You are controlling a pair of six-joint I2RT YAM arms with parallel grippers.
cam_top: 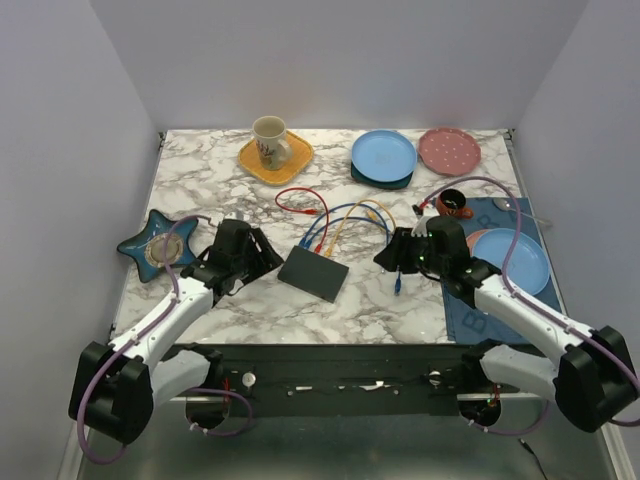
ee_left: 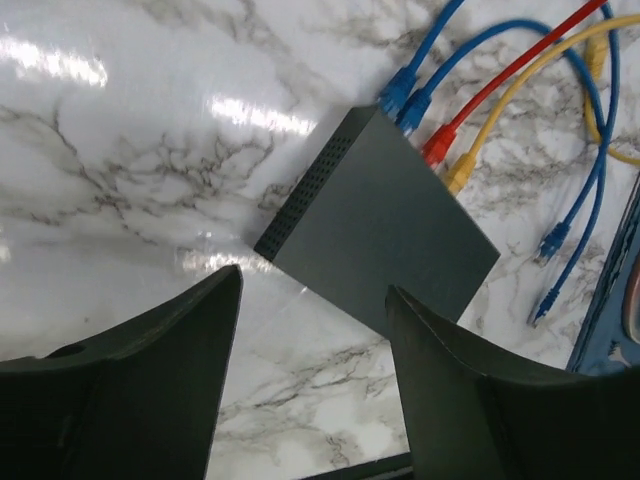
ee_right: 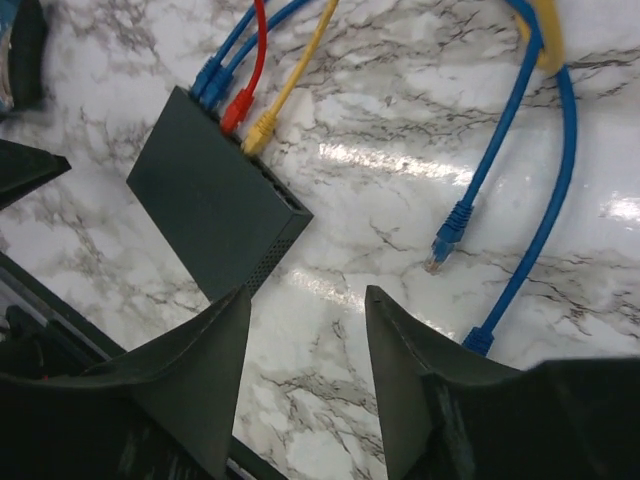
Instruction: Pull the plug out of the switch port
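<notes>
Item: network switch [cam_top: 313, 273], a flat matte-black box at mid-desk [cam_top: 200, 190] between the tools. Blue, red and yellow plugs [ee_left: 437, 147] are seated along its far edge.
Handling: probably light and prone to sliding. Plugs rigid, cables [ee_right: 258, 40] limp. Grip the plug body and brace the box.
Tools: left tool [ee_left: 315, 290] and right tool [ee_right: 307, 300] both wide, empty.

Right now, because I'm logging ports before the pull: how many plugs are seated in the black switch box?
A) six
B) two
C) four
C: two blue plugs, a red plug and a yellow plug sit side by side in one edge of the switch box.
</notes>
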